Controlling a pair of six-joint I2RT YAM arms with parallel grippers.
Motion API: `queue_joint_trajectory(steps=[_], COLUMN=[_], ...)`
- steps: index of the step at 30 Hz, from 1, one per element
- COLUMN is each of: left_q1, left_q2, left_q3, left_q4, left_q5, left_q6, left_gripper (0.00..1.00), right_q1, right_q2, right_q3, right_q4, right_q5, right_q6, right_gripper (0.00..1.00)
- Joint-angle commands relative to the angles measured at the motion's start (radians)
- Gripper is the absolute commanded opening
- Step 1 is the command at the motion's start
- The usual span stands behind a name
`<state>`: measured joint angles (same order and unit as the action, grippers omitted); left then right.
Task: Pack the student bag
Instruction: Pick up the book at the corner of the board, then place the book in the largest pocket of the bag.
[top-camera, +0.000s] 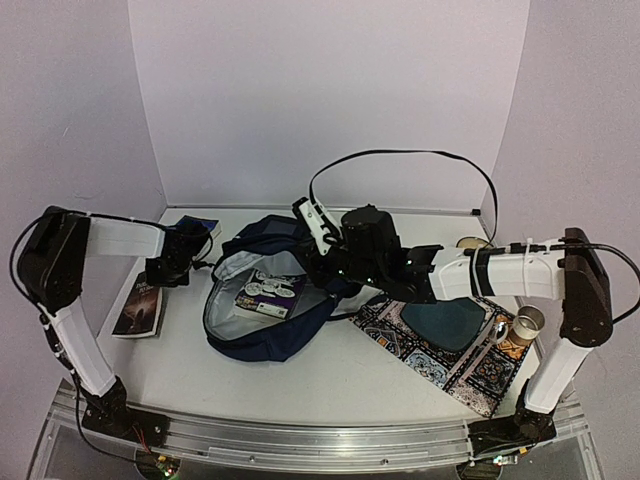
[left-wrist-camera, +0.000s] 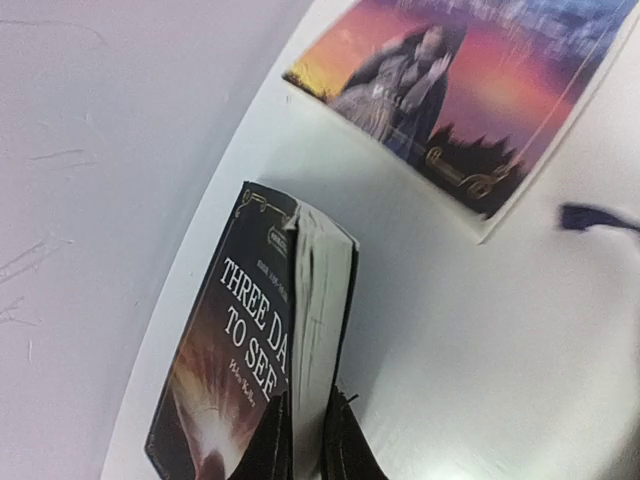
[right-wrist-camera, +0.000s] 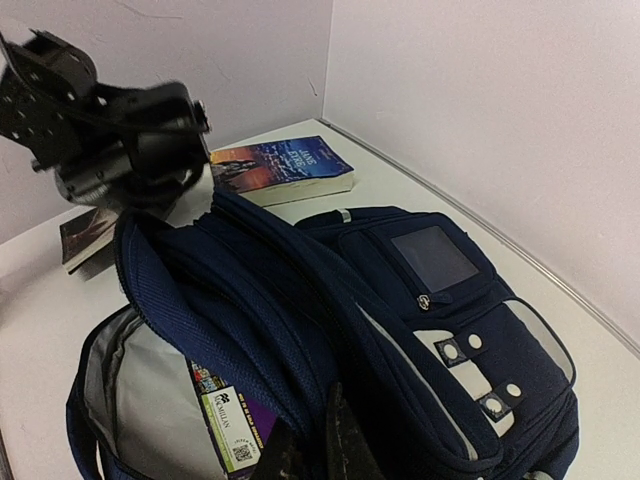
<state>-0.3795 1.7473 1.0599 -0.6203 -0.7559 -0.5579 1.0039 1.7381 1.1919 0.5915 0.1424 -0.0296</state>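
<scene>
Here, L claw (left-wrist-camera: 308, 405) nips book (left-wrist-camera: 240, 330) edge, R claw (right-wrist-camera: 318, 435) grips bag (right-wrist-camera: 430, 330) rim

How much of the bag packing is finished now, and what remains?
Done: a purple book lies inside the open bag. In hand: the right claw pinches the bag's fabric, and the left claw is closed on a dark book on the table. Left: that book and a sunset-cover book beside it are outside the bag.

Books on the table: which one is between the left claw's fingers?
The dark Three Days to See book, its page edges showing; the sunset-cover book lies flat, apart.
</scene>
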Motion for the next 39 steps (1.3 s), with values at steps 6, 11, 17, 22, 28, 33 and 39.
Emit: queue_joint_trajectory(steps=[6, 11, 17, 22, 28, 33, 39], left_q1=[0.000, 0.000, 0.000, 0.001, 0.000, -0.001, -0.002], left_q2=[-0.425, -0.556, -0.694, -0.780, -0.886, -0.938, -0.959], left_q3=[0.001, -0.019, -0.014, -0.053, -0.217, -0.324, -0.465], left_q4=[-0.067, -0.066, -0.054, 0.038, 0.303, 0.409, 0.612], left_q5=[0.393, 0.599, 0.814, 0.973, 1.153, 1.188, 1.289], left_q6=[-0.049, -0.061, -0.103, -0.192, -0.411, -0.490, -0.617], left_gripper=[0.00, 0.00, 0.00, 0.00, 0.00, 0.00, 0.00], right_q1=[-0.007, -0.007, -0.007, -0.007, -0.008, -0.010, -0.018], right_q2=[-0.065, -0.071, -0.066, -0.063, -0.053, -0.021, 0.031], right_q3=[0.073, 0.076, 0.087, 0.097, 0.140, 0.216, 0.329], right_q4=[0.160, 0.160, 0.161, 0.161, 0.152, 0.118, 0.064], right_q5=[0.020, 0.020, 0.025, 0.032, 0.060, 0.126, 0.169], right_q6=[0.011, 0.019, 0.022, 0.056, 0.075, 0.103, 0.133], right_gripper=[0.00, 0.00, 0.00, 0.00, 0.00, 0.00, 0.00])
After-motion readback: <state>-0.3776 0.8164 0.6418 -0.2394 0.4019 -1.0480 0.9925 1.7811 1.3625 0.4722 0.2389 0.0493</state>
